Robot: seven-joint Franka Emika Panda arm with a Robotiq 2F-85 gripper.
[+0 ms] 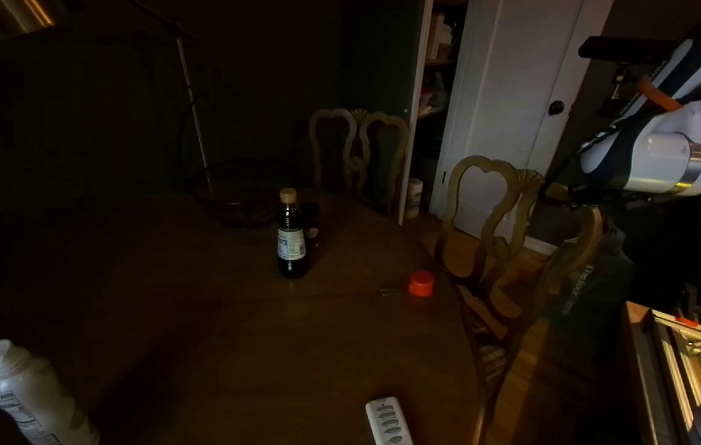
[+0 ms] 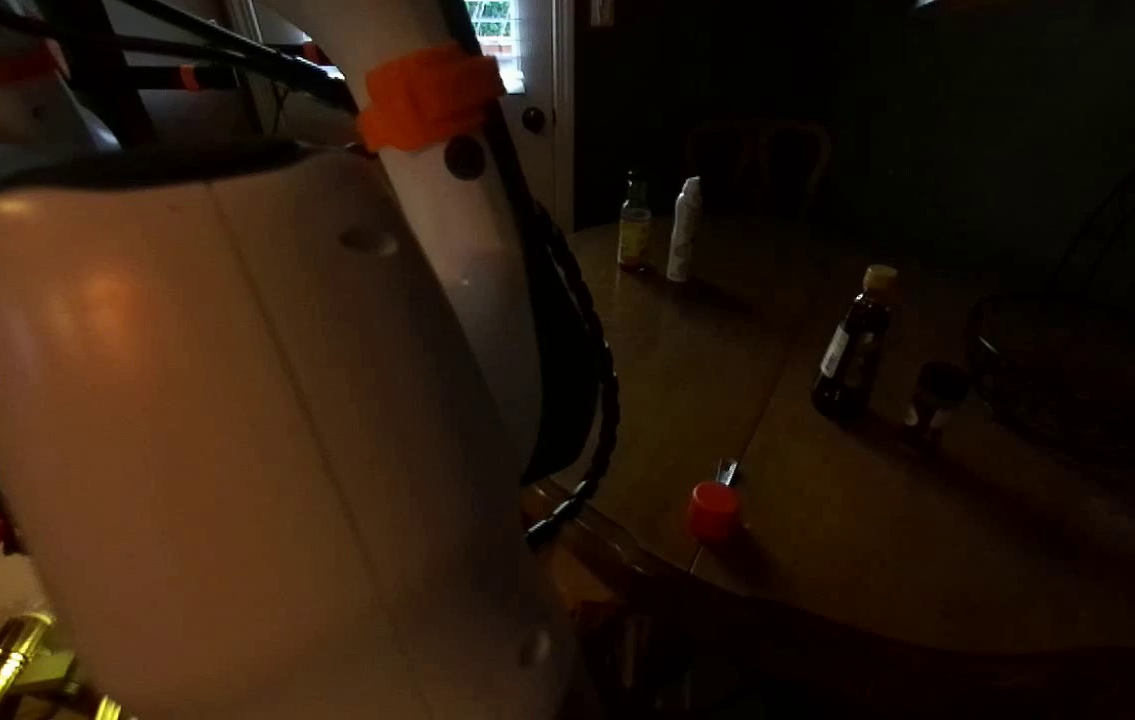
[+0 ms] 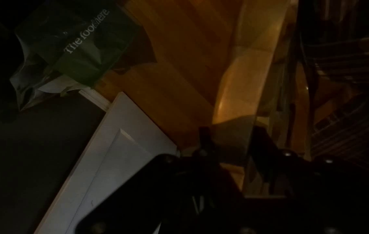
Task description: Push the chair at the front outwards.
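The chair [image 1: 527,185] is a wooden dining chair with a curved open-frame back, at the table's edge in an exterior view. Its seat is partly under the table. In the wrist view its curved back rail [image 3: 243,81] runs down between my fingertips. My gripper [image 3: 231,136] is dark, with one finger on each side of the rail, and looks shut on it. In an exterior view my gripper [image 1: 557,196] is at the top right of the chair's back, and its fingertips are hard to make out. In the other view the arm hides the gripper and most of the chair.
The round table [image 1: 338,346] holds a dark bottle [image 1: 291,244], a red cap [image 1: 421,283], a white remote [image 1: 389,420] and a white spray can [image 1: 35,395]. Another chair [image 1: 331,114] stands farther back. A green bag [image 3: 90,42] lies on the floor near a white door [image 1: 511,93].
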